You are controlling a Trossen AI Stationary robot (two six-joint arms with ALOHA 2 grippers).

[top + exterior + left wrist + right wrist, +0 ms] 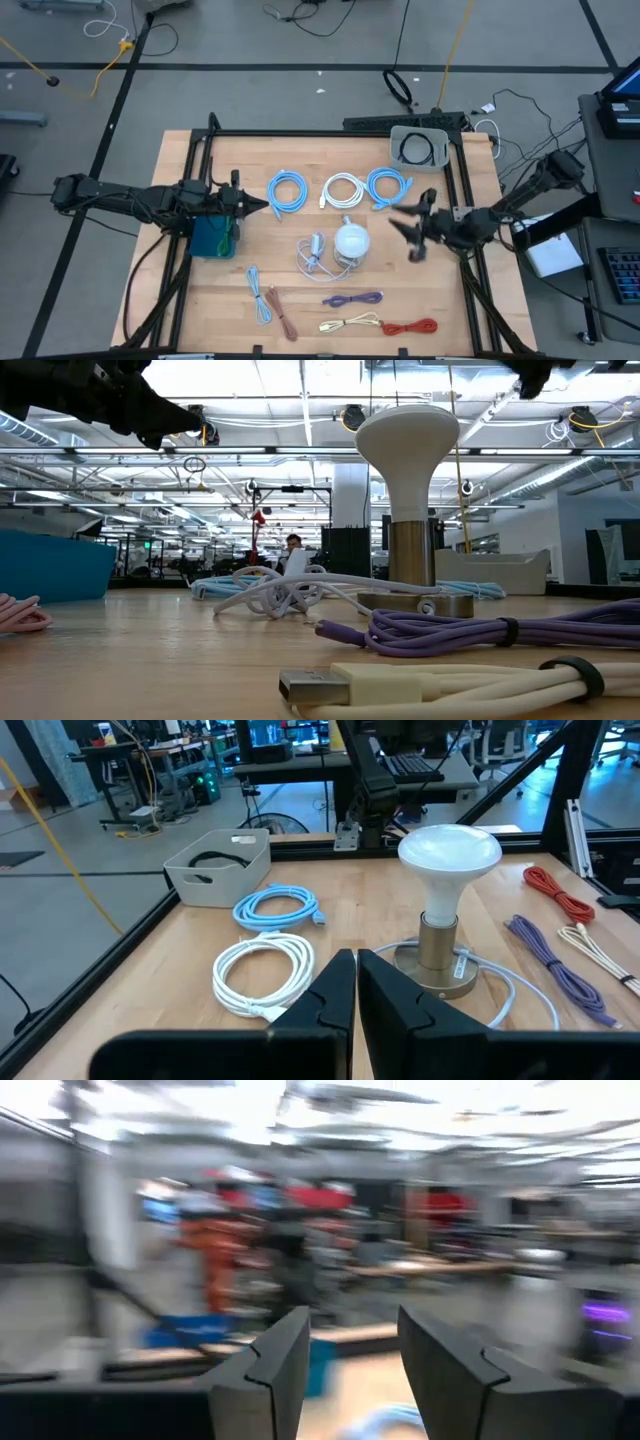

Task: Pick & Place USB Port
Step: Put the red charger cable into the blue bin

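Two arms hang over the table with nothing in either gripper. On the left side, the left gripper [262, 206] waits above the wood just beside the teal bin [213, 238], its fingers pressed together on empty air, tips towards the blue cable coil [287, 190]. Moving rightward, the cables lie in two groups: the blue coil, a white coil [343, 190] and a second blue coil [388, 186] in a far row, then a light-blue bundle [258, 292], a pink one [283, 316], a purple one [352, 298], a cream one [350, 322] and a red one [412, 327] along the near edge. Between them stands the white lamp [350, 240], with a tangled white cable and its plug [313, 252] beside the base. The grey tray [418, 148] at the far right edge holds a black cable.

Farthest right, the right gripper [412, 226] is the one at work, raised above the table near the lamp, its fingers parted and empty; its own view is smeared.

The step looks like the approach before any pick. Which cable is meant cannot be told from the task wording. The next move calls for settling the open fingers astride one bundle, clear of the lamp, before closing.
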